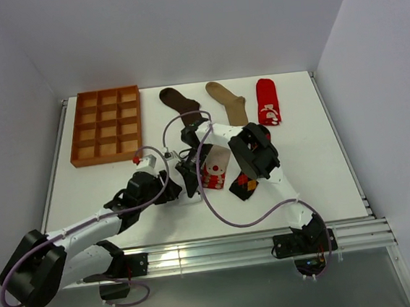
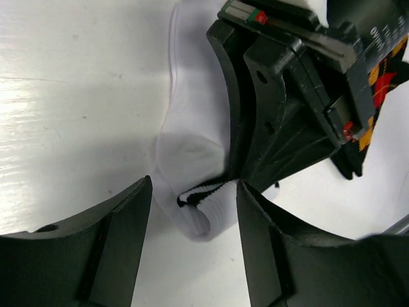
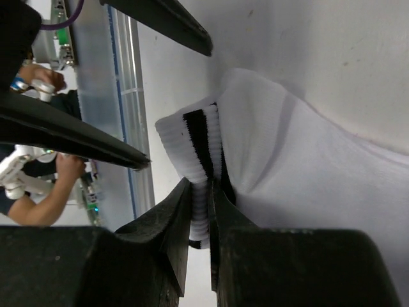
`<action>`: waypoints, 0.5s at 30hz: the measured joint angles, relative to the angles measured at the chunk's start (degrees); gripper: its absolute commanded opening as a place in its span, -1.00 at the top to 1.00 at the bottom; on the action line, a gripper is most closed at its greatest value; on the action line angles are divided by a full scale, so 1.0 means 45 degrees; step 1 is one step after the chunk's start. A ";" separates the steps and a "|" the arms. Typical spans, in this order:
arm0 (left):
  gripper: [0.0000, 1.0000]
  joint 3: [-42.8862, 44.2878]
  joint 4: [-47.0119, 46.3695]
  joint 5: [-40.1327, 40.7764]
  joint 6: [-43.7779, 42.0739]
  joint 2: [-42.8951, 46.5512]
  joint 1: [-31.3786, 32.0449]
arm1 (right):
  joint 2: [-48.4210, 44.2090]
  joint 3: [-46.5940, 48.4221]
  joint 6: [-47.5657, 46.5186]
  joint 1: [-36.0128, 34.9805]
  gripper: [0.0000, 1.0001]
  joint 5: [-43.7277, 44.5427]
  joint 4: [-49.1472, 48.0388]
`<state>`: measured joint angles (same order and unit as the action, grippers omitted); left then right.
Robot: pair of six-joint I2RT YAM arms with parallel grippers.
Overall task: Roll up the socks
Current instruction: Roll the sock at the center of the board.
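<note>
The white black-striped sock lies in the middle of the table with its cuff folded over. My right gripper is shut on that striped cuff; it also shows in the top view and in the left wrist view. My left gripper is open, its jaws on either side of the folded cuff without touching it, and sits just left of the right gripper in the top view. The beige red-toed sock and the black-orange argyle sock lie just right of the grippers.
The dark brown sock, the tan sock and the red sock lie along the far edge. The orange-brown gridded tray stands at the back left. The right arm's forearm hangs over the argyle sock.
</note>
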<state>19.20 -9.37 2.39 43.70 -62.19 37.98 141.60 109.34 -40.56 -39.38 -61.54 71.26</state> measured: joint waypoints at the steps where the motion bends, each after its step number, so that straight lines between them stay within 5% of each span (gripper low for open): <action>1: -0.19 -0.0029 -0.0209 0.0010 -0.0107 -0.0209 0.0053 | 0.0034 0.0015 0.0034 0.0010 0.66 -0.0015 0.0078; 9: -0.09 -0.0374 -0.1865 -0.0219 -0.0568 -0.1486 0.0617 | 0.0180 0.0146 0.0491 0.0078 0.65 0.0000 0.0209; 15: 0.17 -0.0554 -0.2331 -0.0257 -0.0544 -0.1651 0.0617 | 0.0296 0.0228 0.0952 0.0165 0.65 -0.0053 0.0214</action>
<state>16.71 -19.86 1.23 41.25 -69.63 40.75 142.93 110.37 -36.27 -38.63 -61.78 72.23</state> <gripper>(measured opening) 0.429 0.194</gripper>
